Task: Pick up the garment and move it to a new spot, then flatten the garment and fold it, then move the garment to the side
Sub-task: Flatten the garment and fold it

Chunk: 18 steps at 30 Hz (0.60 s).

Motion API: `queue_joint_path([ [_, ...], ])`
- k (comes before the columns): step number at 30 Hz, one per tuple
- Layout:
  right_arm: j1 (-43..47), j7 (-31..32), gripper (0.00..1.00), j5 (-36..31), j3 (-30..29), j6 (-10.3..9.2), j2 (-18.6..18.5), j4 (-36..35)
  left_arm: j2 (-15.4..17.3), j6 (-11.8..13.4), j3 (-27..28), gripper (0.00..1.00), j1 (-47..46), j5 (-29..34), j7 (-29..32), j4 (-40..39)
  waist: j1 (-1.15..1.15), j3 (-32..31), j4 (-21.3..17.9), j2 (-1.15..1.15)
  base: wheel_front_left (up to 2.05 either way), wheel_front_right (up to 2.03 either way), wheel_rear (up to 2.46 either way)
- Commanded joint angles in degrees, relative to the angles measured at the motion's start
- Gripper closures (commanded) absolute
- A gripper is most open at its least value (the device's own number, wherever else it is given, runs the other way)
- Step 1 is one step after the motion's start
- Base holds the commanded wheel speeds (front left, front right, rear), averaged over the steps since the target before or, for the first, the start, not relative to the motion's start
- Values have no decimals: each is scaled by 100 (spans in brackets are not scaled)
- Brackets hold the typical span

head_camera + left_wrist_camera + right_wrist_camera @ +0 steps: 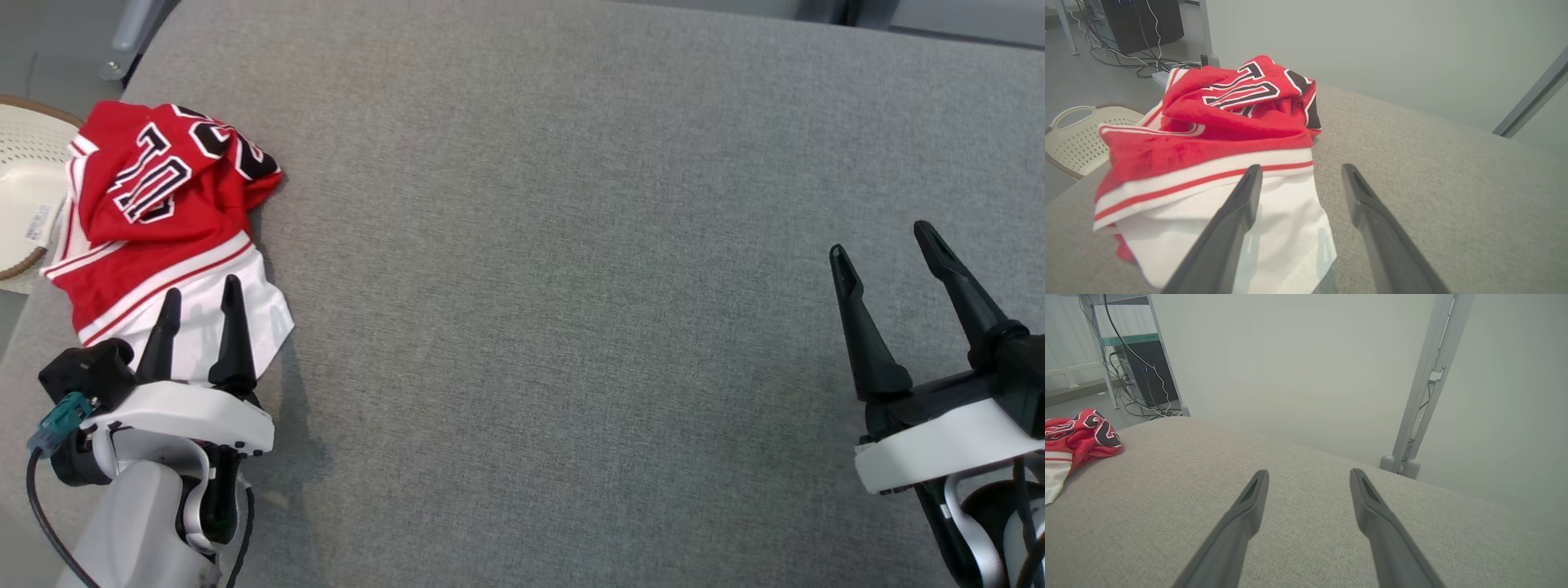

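Garment (155, 245) is a red jersey with black numerals and a white band, bunched up at the desk's (571, 286) 9 o'clock edge in my head view. Long axis runs roughly 11-to-5. The red numbered end points to 11, the white hem end to 5, toward me. It's crumpled, with folds stacked on the red half.

Left pincer (202, 286) sits at the hem end, fingers pointing to 12, jaws wide and holding nothing. In the left wrist view one finger of the left pincer (1301, 167) overlaps the white cloth of the garment (1208, 139) and the other is over bare desk (1433, 183) just beside its edge. Can't tell if it's touching.

White perforated basket (28, 163) is off the desk edge at 9, just beside the garment.

Right pincer (880, 237) is at 4 o'clock, well apart from the garment, jaws wide and empty over bare desk.
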Motion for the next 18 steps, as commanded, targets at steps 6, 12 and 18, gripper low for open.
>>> queue_joint_path([
  [6, -150, 96, 0, -104, -70, 2, -70, -187, -200, -461, -131, 0, -671, -121, 21, 1477, 0, 445, -247, 0, 0, 0, 0],
  [12, -168, 111, 0, -128, -107, 2, -65, -208, -398, -752, -302, 0, -1037, -274, 585, 2818, 0, 527, -283, 0, 0, 0, 0],
  [18, -111, 3, 0, -158, -203, 2, -25, -126, -251, -830, -280, 100, -1310, -151, 130, 3193, 0, 335, -340, 0, 0, 0, 0],
])
